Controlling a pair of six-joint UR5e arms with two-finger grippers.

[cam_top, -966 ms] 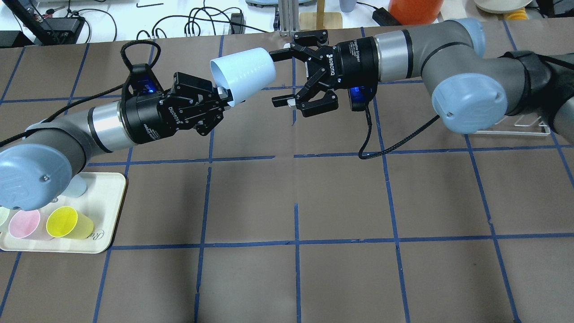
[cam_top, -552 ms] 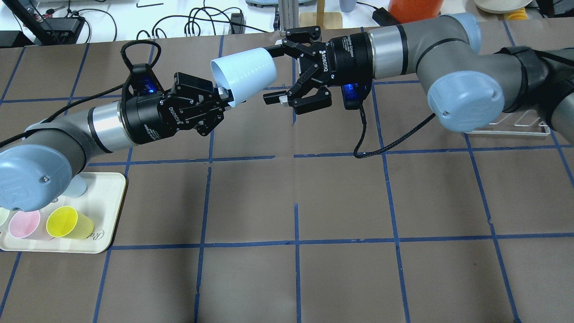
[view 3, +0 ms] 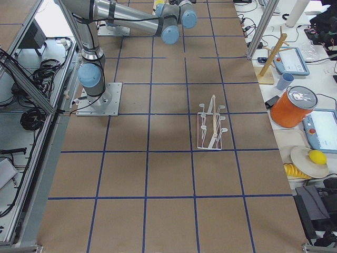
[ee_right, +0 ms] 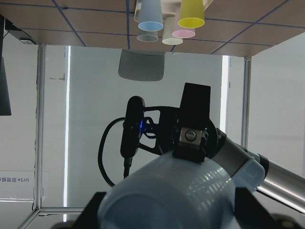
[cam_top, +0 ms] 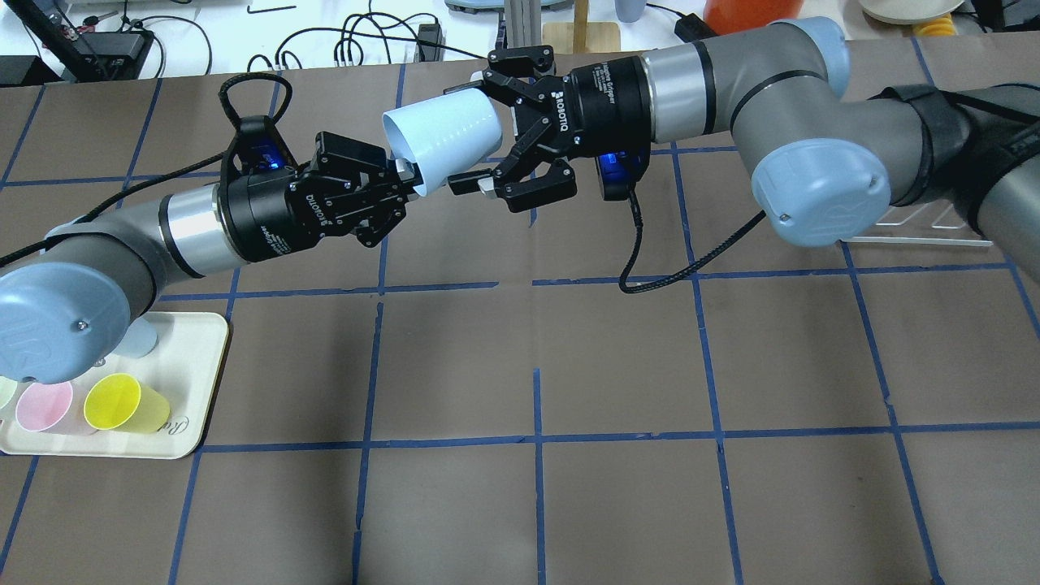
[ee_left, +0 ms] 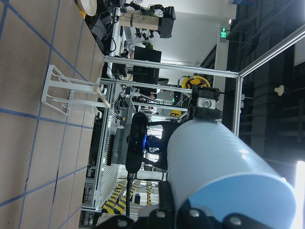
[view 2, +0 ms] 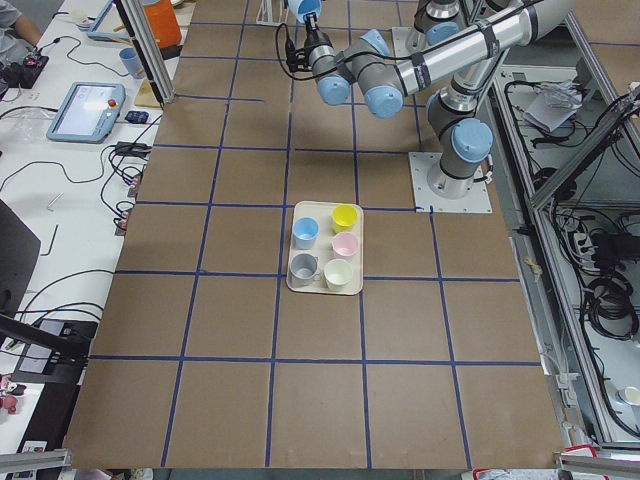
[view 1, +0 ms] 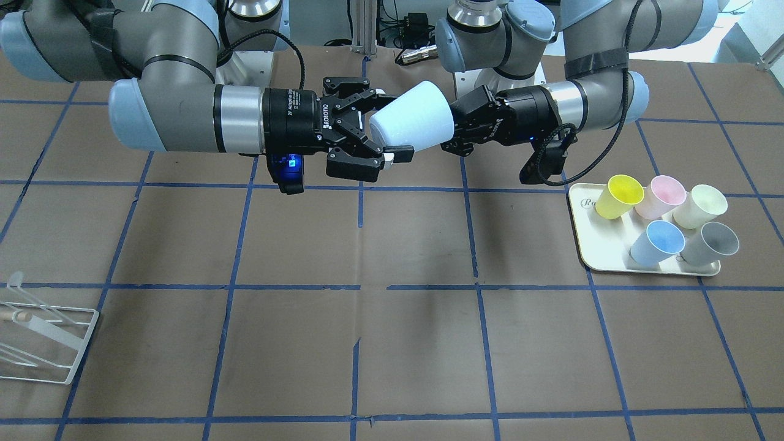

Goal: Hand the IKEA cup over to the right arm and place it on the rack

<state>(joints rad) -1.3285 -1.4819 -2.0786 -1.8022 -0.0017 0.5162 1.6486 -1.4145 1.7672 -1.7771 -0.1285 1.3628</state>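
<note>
Two grippers at IKEA cup [cam_top: 443, 134]: rim is pinched by left gripper [cam_top: 404, 174], base is straddled by wide-open right gripper [cam_top: 471, 132]. Right is best closed squarely before left is released.

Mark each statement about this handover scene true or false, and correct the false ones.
1. The left pincer grips the cup by its rim. True.
2. The right pincer is shut on the cup. False: its jaws are open, straddling the cup's base.
3. The tray holds five cups. True.
4. A cup hangs on the rack. False: the rack holds none.
</note>
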